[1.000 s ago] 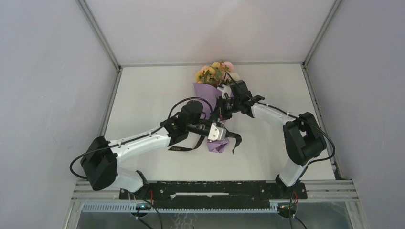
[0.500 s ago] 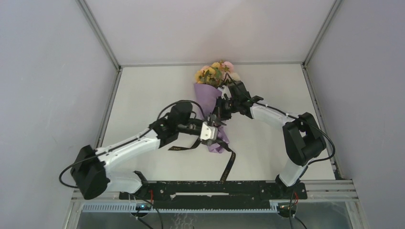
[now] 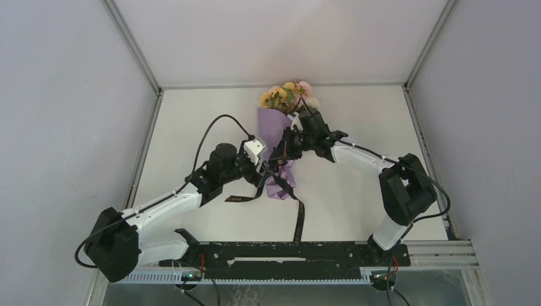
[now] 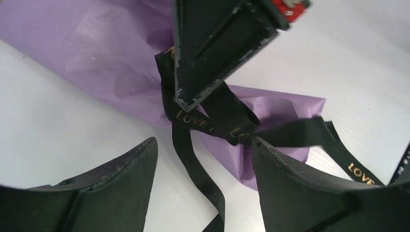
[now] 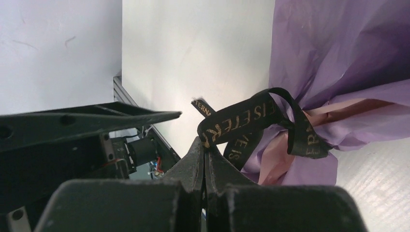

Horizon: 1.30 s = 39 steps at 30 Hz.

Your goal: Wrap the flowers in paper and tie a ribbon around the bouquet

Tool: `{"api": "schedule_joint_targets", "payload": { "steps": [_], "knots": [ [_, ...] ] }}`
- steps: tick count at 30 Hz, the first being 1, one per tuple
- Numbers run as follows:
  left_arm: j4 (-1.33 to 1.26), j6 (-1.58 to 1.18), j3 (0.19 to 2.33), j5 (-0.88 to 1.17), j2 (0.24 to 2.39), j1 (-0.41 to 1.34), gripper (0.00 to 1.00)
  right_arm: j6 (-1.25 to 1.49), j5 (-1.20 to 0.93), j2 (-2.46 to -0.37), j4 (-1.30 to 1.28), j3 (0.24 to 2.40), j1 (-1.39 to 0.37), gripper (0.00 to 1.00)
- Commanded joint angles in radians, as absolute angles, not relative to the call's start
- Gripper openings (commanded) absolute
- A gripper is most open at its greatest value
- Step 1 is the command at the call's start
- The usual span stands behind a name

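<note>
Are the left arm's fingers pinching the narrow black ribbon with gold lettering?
No, the left fingers stand wide apart, with the black fabric ribbon lying free between them.

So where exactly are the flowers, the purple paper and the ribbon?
flowers point(image 3: 285, 94): top view, on the yellow and pink blooms.
paper point(image 4: 96, 58): left wrist view, on the cone's lilac side.
ribbon point(image 4: 193, 164): left wrist view, on a loose tail.

A fixed camera high behind the white table's point(image 3: 191, 127) near edge looks down over everything. Two wrist cameras, very near, face each other, sharing the black gold-lettered fabric ribbon point(image 4: 193, 119) around the lilac-purple paper cone point(image 4: 96, 53).
</note>
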State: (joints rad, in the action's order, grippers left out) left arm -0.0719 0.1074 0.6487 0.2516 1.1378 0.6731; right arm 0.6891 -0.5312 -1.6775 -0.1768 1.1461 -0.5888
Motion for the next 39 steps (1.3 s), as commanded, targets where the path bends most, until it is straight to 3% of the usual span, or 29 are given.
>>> {"api": "schedule_joint_targets", "payload": {
  "steps": [1,8,18,21,34,37,39],
  "knots": [
    [-0.254,0.024,0.627,0.155,1.175,0.660,0.72,0.730,-0.517,-1.656,-0.107,1.148,-0.603,0.00],
    [-0.331,0.053,0.611,0.300,1.235,0.660,0.67,0.737,-0.528,-1.677,-0.095,1.149,-0.601,0.00],
    [-0.310,0.059,0.586,0.448,1.221,0.659,0.69,0.740,-0.527,-1.684,-0.082,1.149,-0.596,0.00],
    [-0.343,0.040,0.593,0.388,1.241,0.660,0.56,0.736,-0.524,-1.681,-0.091,1.149,-0.598,0.00],
    [-0.391,0.113,0.606,0.323,1.284,0.660,0.36,0.729,-0.531,-1.671,-0.094,1.148,-0.602,0.00],
    [-0.418,0.115,0.608,0.304,1.281,0.659,0.21,0.726,-0.531,-1.669,-0.095,1.148,-0.604,0.00],
    [-0.422,0.122,0.617,0.290,1.280,0.660,0.03,0.721,-0.535,-1.671,-0.095,1.147,-0.604,0.00]
  ]
}}
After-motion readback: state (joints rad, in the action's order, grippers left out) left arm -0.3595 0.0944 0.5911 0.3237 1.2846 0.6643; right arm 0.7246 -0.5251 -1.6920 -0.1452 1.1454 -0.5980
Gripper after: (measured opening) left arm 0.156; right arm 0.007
